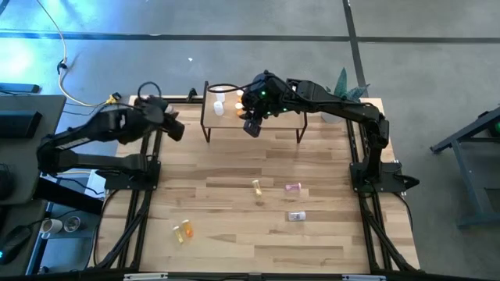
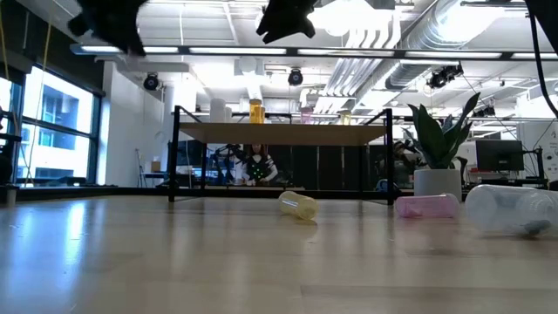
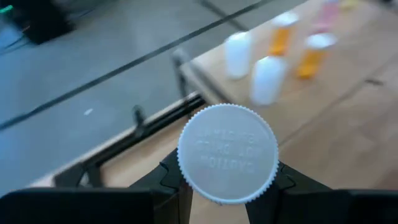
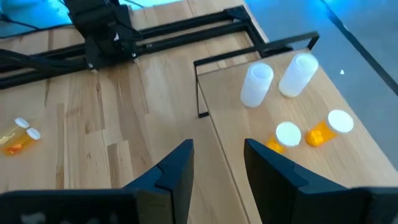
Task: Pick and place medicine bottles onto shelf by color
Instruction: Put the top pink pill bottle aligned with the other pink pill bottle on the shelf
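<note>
My left gripper (image 1: pixel 173 129) hangs over the table's far left corner, shut on a medicine bottle whose white cap (image 3: pixel 227 152) faces the wrist camera and hides its body. My right gripper (image 4: pixel 217 168) is open with nothing between its fingers, above the shelf's (image 1: pixel 254 115) near edge. Upright on the shelf stand two white bottles (image 4: pixel 255 84), two orange ones (image 4: pixel 329 127), a pink one and a yellow one. On the table lie two yellow bottles (image 1: pixel 256 187), a pink one (image 1: pixel 292 187), a clear one (image 1: pixel 296 216) and an orange one (image 1: pixel 183 230). My left gripper pinches the bottle between its two fingers, which stand on opposite sides of the cap's rim (image 3: pixel 186 174). The cap points back at the wrist, so the bottle lies along the fingers. It is lifted clear of the table. The cap hides the bottle's colour.
Black frame rails (image 1: pixel 144 195) run along the table's left and right sides. A potted plant (image 2: pixel 440 148) stands at the far right corner, beside the shelf. The shelf's right half (image 1: pixel 285 117) holds a pink bottle and a yellow one. Bare tabletop (image 1: pixel 234 164) lies between shelf and loose bottles.
</note>
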Motion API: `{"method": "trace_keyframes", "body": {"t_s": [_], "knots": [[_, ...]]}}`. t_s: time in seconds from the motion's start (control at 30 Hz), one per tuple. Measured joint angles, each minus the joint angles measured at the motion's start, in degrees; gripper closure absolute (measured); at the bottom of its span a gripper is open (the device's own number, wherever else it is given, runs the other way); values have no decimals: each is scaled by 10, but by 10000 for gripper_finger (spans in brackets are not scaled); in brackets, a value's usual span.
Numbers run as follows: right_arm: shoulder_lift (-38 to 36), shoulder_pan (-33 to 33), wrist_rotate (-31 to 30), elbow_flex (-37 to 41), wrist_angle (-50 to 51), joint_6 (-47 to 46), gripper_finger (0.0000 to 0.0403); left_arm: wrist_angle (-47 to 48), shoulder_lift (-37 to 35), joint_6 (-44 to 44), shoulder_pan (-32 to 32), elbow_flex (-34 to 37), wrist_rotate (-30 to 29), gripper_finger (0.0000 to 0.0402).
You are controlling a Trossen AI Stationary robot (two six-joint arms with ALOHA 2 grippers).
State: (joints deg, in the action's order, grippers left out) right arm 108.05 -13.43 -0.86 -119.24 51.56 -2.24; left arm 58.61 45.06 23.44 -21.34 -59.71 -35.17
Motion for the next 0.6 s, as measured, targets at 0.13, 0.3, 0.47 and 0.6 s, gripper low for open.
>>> {"method": "trace_keyframes", "body": {"t_s": [0.13,0.3,0.47,0.6], "knots": [[0,0,9,0,-19,13,269,-42,0,-70,0,-40,75,307],[0,0,58,0,-61,44,269,-116,0,-143,0,-53,170,307],[-3,0,90,0,-94,67,269,-163,15,-168,0,-53,238,307],[-6,0,120,-23,-107,75,269,-172,33,-177,0,-53,268,307]]}}
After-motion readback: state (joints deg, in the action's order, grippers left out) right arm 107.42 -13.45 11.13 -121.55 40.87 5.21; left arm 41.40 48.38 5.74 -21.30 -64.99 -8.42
